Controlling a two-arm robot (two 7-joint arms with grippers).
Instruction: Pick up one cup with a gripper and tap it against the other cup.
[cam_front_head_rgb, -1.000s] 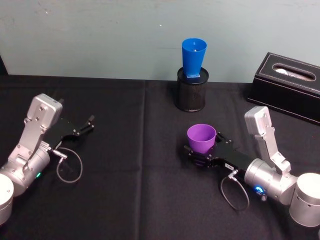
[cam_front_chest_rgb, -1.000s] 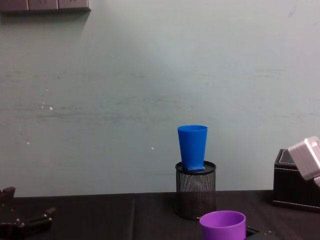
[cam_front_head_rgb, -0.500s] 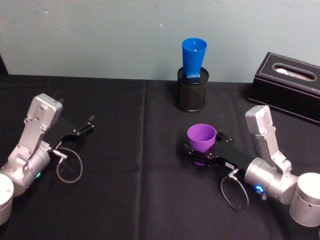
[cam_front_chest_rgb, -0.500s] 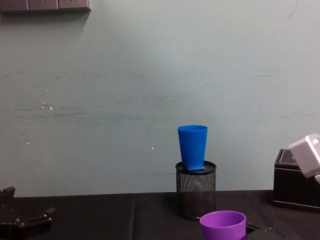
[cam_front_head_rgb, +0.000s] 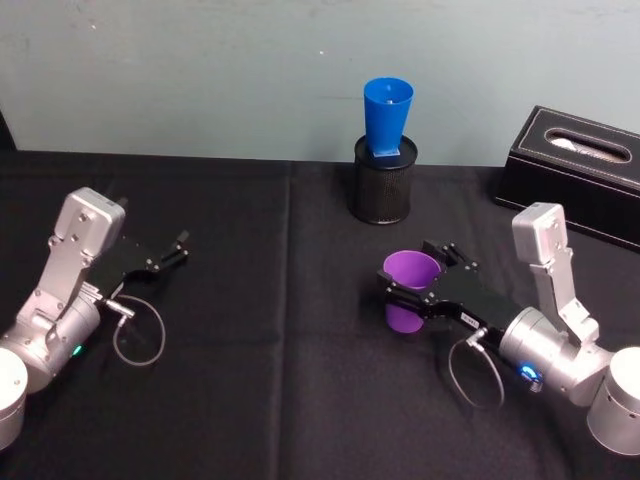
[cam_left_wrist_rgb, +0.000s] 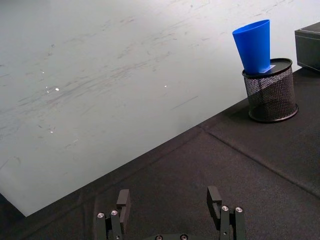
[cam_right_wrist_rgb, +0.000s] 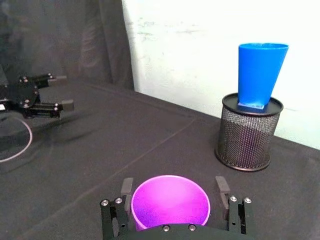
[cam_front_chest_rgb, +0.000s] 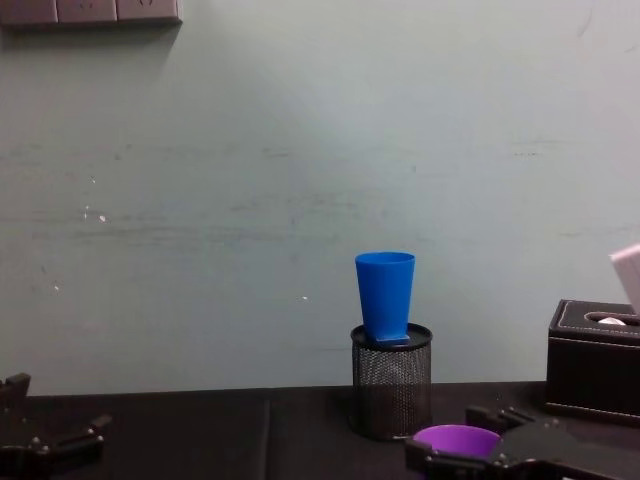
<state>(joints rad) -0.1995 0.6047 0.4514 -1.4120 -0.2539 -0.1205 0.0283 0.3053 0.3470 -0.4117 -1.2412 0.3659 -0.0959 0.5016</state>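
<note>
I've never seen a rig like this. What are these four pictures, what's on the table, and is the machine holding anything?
This is a two-armed robot at a table covered in black cloth. One picture looks down from its head, one looks across from its chest, and one comes from a camera on each wrist. The right hand sits around the purple cup, with a finger on each side of it; whether the fingers press the cup I cannot tell. The left hand is open and holds nothing, a little above the cloth on the robot's left. Farther back, the blue cup stands on a black mesh pen holder. A black tissue box lies at the right.
</note>
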